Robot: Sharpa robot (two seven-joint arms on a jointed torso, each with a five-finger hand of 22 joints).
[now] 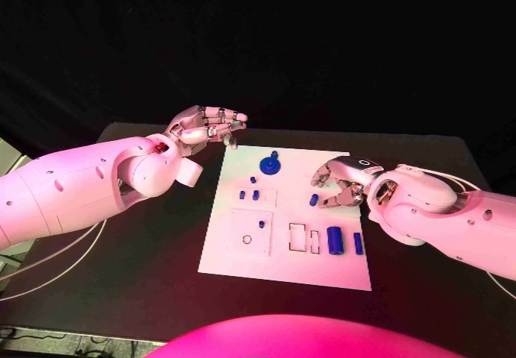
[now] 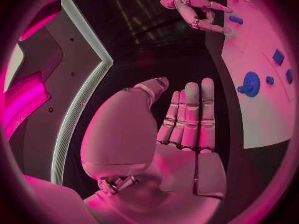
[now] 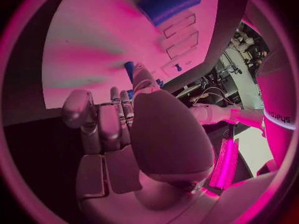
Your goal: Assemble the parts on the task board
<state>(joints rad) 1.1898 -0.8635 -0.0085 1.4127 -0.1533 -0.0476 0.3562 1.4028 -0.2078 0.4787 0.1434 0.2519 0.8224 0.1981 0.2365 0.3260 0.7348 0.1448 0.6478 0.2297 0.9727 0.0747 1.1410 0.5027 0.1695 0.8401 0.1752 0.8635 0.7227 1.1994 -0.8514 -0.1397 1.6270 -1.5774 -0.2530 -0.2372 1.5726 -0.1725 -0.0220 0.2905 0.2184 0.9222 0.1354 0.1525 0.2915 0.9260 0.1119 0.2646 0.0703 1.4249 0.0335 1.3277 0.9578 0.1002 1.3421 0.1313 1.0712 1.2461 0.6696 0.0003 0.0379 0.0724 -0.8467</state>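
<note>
The task board (image 1: 282,268) lies flat in the middle of the desk (image 1: 140,298). All positions below are given relative to the board.

The left hand (image 1: 206,125) hovers just off the board's far corner, fingers loosely apart, holding nothing. The right hand (image 1: 342,183) hangs over the board's right edge, fingers curled downward. A small blue peg (image 1: 314,199) stands just beside its fingertips; whether they touch it cannot be told, and no firm hold is visible.

Parts on the board: a blue gear (image 1: 269,164) near the far edge; small blue pins (image 1: 248,195) near the middle; a blue cylinder (image 1: 336,240) and a slimmer blue bar (image 1: 358,243) toward the near right edge, beside two empty rectangular slots (image 1: 303,239).

Handling judgement: the parts appear rigid, light moulded plastic, smooth and likely slippery. Take the peg by its sides, near the top, with opposed fingertips. Keep it upright. The cylinder may roll if nudged; grip it across its middle.
</note>
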